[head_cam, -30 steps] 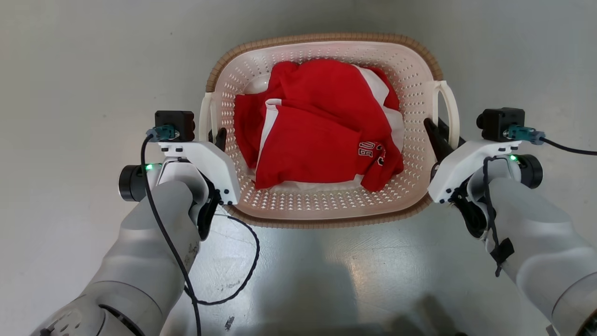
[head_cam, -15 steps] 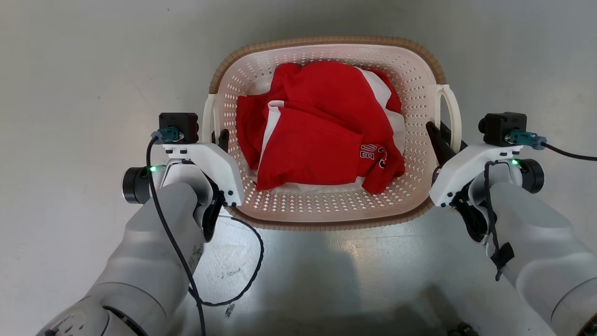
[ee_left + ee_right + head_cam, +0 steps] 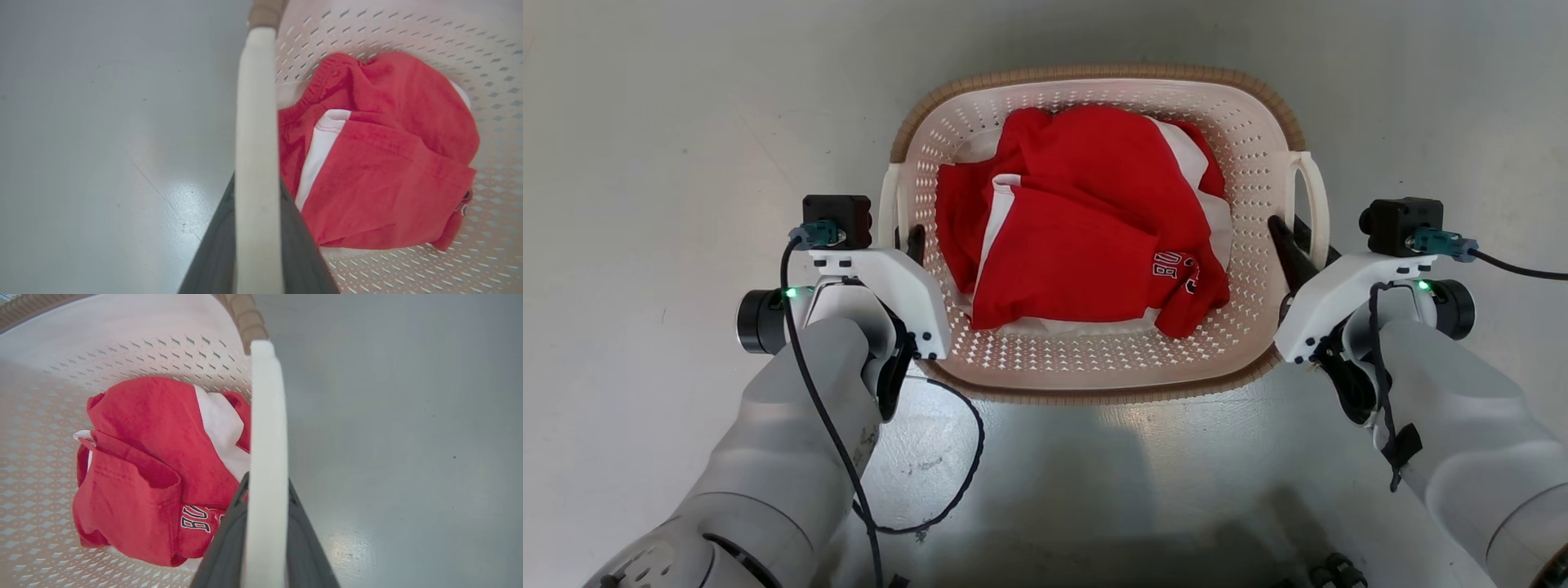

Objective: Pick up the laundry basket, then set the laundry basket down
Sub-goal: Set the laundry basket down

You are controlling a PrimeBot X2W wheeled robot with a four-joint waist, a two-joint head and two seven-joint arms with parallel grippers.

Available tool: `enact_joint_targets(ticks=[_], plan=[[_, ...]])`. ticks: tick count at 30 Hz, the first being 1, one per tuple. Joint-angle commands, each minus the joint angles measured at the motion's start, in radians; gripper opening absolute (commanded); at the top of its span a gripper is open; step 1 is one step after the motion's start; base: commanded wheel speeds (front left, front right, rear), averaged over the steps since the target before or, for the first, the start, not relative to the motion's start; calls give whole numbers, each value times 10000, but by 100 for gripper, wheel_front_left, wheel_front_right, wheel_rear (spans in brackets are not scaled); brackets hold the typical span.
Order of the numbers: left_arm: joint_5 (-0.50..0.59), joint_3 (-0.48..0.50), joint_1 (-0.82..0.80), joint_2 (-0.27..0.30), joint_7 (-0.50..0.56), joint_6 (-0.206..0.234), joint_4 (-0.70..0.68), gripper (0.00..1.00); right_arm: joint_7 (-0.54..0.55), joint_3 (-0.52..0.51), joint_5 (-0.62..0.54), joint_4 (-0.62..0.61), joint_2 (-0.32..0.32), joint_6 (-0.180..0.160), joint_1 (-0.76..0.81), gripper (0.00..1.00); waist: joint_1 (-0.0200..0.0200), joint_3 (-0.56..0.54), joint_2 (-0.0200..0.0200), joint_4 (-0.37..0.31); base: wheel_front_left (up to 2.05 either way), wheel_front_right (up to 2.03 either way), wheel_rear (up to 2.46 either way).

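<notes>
The laundry basket (image 3: 1094, 72), cream perforated plastic with a brown woven rim, is in front of me over the grey floor. A red and white garment (image 3: 1086, 229) lies in it. My left gripper (image 3: 905, 238) is shut on the basket's left loop handle (image 3: 887, 200). My right gripper (image 3: 1297, 238) is shut on the right loop handle (image 3: 1317, 196). In the left wrist view the white handle (image 3: 255, 134) runs between the dark fingers (image 3: 216, 253). The right wrist view shows the other handle (image 3: 265, 416) between its fingers (image 3: 306, 547). Whether the basket's bottom touches the floor I cannot tell.
Glossy grey floor (image 3: 670, 147) surrounds the basket on all sides. A black cable (image 3: 964, 457) loops from my left arm over the floor near the basket's front edge. Small dark parts (image 3: 1327, 572) show at the bottom edge.
The view has shifted a little: floor marks near the bottom sit higher and the basket slightly lower in the picture. Both grippers keep their hold on the handles.
</notes>
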Motion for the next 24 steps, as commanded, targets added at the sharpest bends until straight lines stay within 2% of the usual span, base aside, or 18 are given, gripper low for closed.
enact_joint_targets(ticks=[1,2,7,16,24], plan=[[38,114,83,218,9,75,-23,90,-66,132,135,21,2,75,449,93,0,-10,0,-10,0,0,0],[8,140,88,217,6,77,-23,100,-66,87,177,41,19,75,443,100,0,-13,0,-19,0,0,0],[-44,147,93,210,39,-31,-23,100,-66,6,216,163,85,75,424,100,0,-62,0,-46,0,0,0],[195,-112,139,256,44,44,-23,100,-66,-246,93,88,103,75,479,100,0,-333,0,-99,0,0,0],[361,48,496,449,-143,-105,-89,100,-66,-1416,-480,-361,-33,75,1104,100,0,-1409,0,-254,0,0,0]])
